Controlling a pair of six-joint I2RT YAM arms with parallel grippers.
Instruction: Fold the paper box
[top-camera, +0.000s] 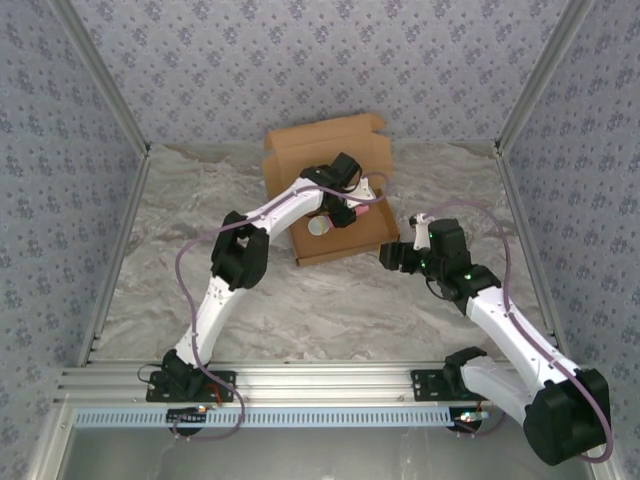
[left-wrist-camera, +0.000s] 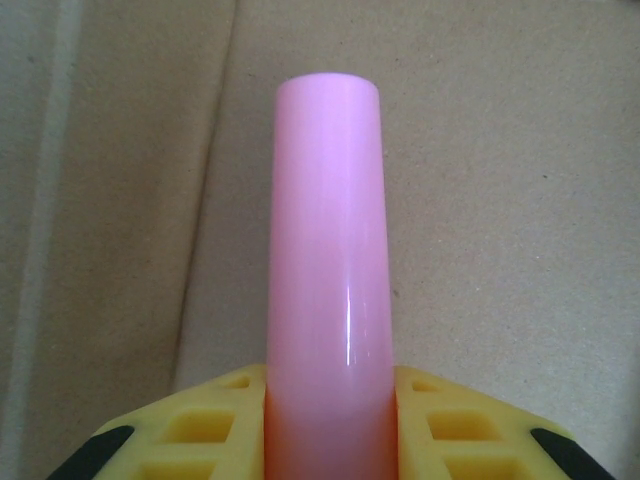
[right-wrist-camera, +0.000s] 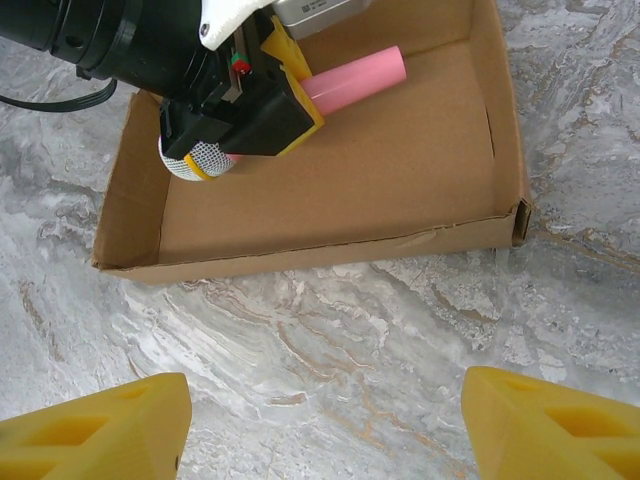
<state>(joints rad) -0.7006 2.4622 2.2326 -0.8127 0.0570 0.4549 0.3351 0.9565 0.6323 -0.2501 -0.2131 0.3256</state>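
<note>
**Soft, even light; blur only up close**

Bright, diffuse light is falling from above; my arms are casting only faint shadows on the table. At my left wrist a thin glare streak is running down the pink stick, and the paper box behind is looking soft. The yellow fingers of my right end effector are blurring in the bottom corners.

Glossy pink stick, marbled table
</note>
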